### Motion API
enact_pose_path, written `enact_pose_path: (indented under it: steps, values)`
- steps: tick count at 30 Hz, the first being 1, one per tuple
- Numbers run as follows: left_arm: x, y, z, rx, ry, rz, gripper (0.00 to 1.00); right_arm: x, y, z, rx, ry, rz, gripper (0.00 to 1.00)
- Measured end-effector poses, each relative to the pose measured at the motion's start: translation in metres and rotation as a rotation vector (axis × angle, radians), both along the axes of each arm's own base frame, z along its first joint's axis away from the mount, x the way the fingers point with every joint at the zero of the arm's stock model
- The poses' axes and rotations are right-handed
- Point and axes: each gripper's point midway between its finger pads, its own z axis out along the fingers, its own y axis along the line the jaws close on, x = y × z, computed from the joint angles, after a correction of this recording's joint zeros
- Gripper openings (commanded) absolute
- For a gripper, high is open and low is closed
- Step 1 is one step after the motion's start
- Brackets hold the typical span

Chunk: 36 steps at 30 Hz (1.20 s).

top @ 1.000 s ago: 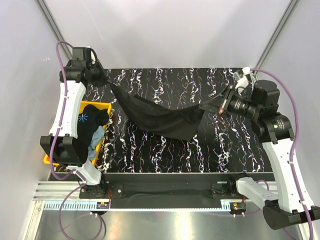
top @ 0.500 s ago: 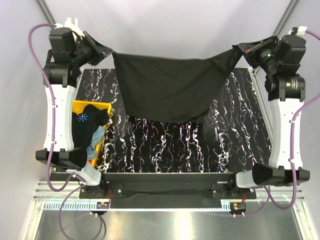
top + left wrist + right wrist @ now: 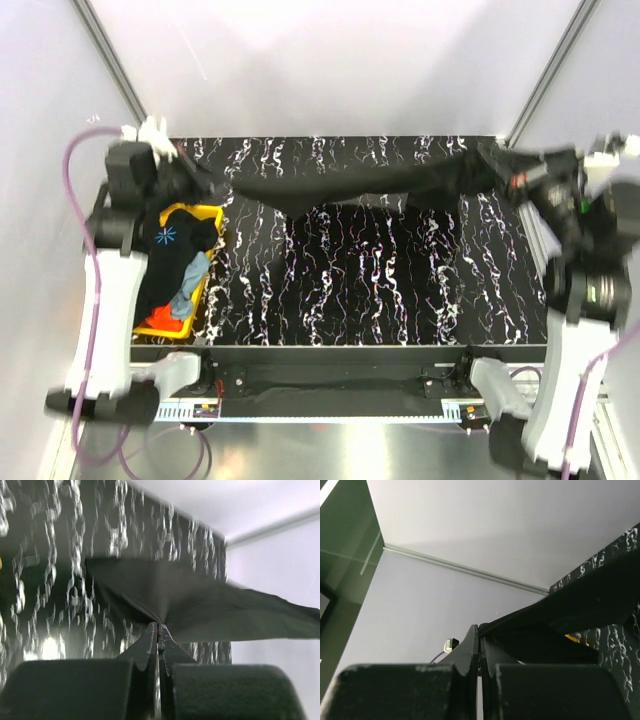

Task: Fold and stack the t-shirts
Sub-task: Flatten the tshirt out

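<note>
A plain black t-shirt [image 3: 370, 188] is stretched in a band across the far part of the table, between both arms. My left gripper [image 3: 212, 187] is shut on its left end; the wrist view shows the cloth [image 3: 200, 605] fanning out from the pinched fingertips [image 3: 158, 626]. Over at the right, my right gripper [image 3: 498, 166] is shut on the other end [image 3: 580, 600], cloth pinched at the tips [image 3: 479, 630]. More t-shirts fill the yellow bin: a black one with a pale-blue starburst [image 3: 167, 236], a grey-blue one [image 3: 190, 280] and an orange-red one [image 3: 162, 312].
The yellow bin [image 3: 205, 213] stands at the left edge of the black marbled table [image 3: 380, 290]. Metal frame posts [image 3: 115, 60] rise at the back corners. The arm bases sit on the rail along the near edge [image 3: 330, 385].
Both arms have come down from holding the shirt high and spread like a curtain. The shirt is now low over the far part of the table, pulled into a narrow band.
</note>
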Motion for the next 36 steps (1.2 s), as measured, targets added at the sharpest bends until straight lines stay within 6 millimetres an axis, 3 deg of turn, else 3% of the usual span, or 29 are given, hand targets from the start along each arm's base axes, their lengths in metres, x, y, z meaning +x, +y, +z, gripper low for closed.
enact_pose_path:
  steps: [3,5,7,9,11,13,15,16,21,24,26,27,29,32,34,36]
  values:
    - [-0.048,-0.012,-0.008,-0.003,-0.008,-0.048,0.00,-0.045,0.004,-0.008,-0.014,0.013,-0.040,0.00]
    - [-0.077,-0.015,0.001,-0.018,-0.062,-0.071,0.00,-0.072,-0.001,-0.016,-0.037,0.029,-0.109,0.00]
    - [-0.095,-0.013,0.017,-0.035,-0.126,-0.068,0.00,-0.085,-0.009,-0.021,-0.059,0.045,-0.182,0.00]
    - [-0.099,-0.013,0.029,-0.042,-0.166,-0.067,0.00,-0.083,-0.020,-0.029,-0.077,0.076,-0.245,0.00]
    - [-0.086,-0.014,0.032,-0.041,-0.163,-0.066,0.00,-0.063,-0.031,-0.047,-0.094,0.148,-0.286,0.00]
    - [-0.059,-0.018,0.024,-0.042,-0.119,-0.062,0.00,-0.027,-0.043,-0.075,-0.112,0.251,-0.309,0.00]
    - [-0.021,-0.023,0.010,-0.041,-0.055,-0.054,0.00,0.017,-0.054,-0.106,-0.132,0.366,-0.310,0.00]
    - [0.000,-0.026,0.002,-0.040,-0.016,-0.050,0.00,0.050,-0.062,-0.125,-0.149,0.427,-0.305,0.00]
    - [0.114,-0.037,-0.016,-0.036,0.049,-0.017,0.00,0.172,-0.088,-0.179,-0.215,0.563,-0.277,0.00]
    - [0.181,-0.043,0.013,-0.067,-0.032,-0.002,0.00,0.223,-0.095,-0.160,-0.242,0.502,-0.263,0.00]
    - [0.207,-0.042,0.045,-0.113,-0.120,0.004,0.00,0.243,-0.095,-0.120,-0.254,0.393,-0.240,0.00]
    - [0.210,-0.039,0.057,-0.132,-0.148,0.012,0.00,0.246,-0.093,-0.096,-0.263,0.330,-0.230,0.00]
    - [0.203,-0.032,0.081,-0.158,-0.195,0.020,0.00,0.237,-0.087,-0.050,-0.285,0.218,-0.213,0.00]
    - [0.174,-0.025,0.108,-0.169,-0.249,0.021,0.00,0.200,-0.074,0.007,-0.322,0.074,-0.198,0.00]
    - [0.143,-0.024,0.114,-0.166,-0.266,0.009,0.00,0.172,-0.068,0.023,-0.344,0.036,-0.202,0.00]
    - [0.107,-0.023,0.108,-0.159,-0.257,-0.002,0.00,0.140,-0.064,0.021,-0.367,0.039,-0.208,0.00]
